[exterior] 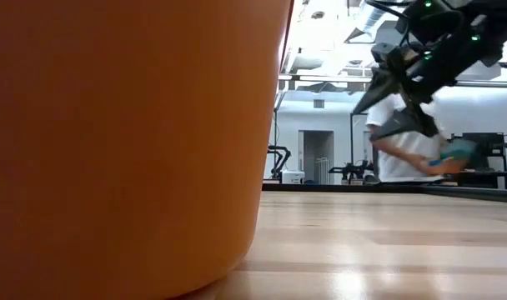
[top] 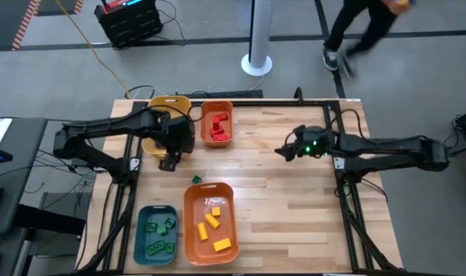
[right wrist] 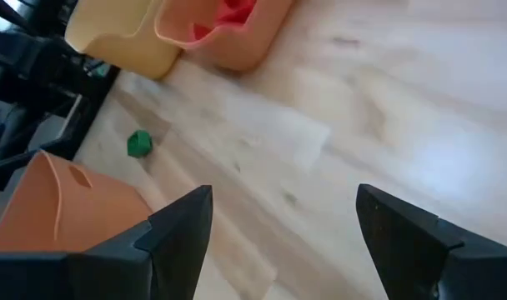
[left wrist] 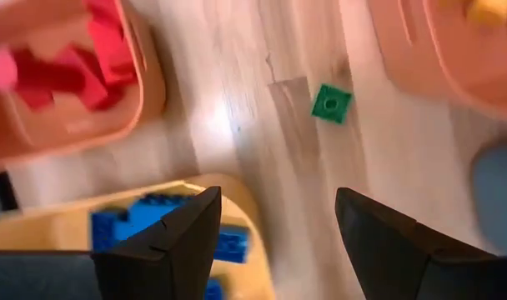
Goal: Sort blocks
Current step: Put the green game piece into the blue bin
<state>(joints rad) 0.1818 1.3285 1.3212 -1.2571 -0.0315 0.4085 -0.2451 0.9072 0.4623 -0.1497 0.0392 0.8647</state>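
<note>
Blocks: small plastic toy bricks, mostly sorted by colour; red ones lie in the orange plastic bin at the far edge, blue ones in the pale yellow plastic bin beside it, yellow ones in the large orange oval bin near the front, green ones in the teal rectangular bin at its left.
Loose block: one small green square brick lies alone on the wooden tabletop, just beyond the large orange bin's far rim.
Left hand: hangs over the near edge of the yellow bin, fingers spread apart, nothing between them, touching nothing.
Right hand: hovers over bare wood right of centre, fingers spread wide and empty.
Edges: the red and yellow bins stand side by side with a narrow gap between them; the teal and large orange bins stand close together at the front.
Open room: the whole right half of the tabletop is bare wood; a free strip runs between the far bins and the front bins, where the green brick lies.
Beyond: a person walks on the floor past the far edge.
</note>
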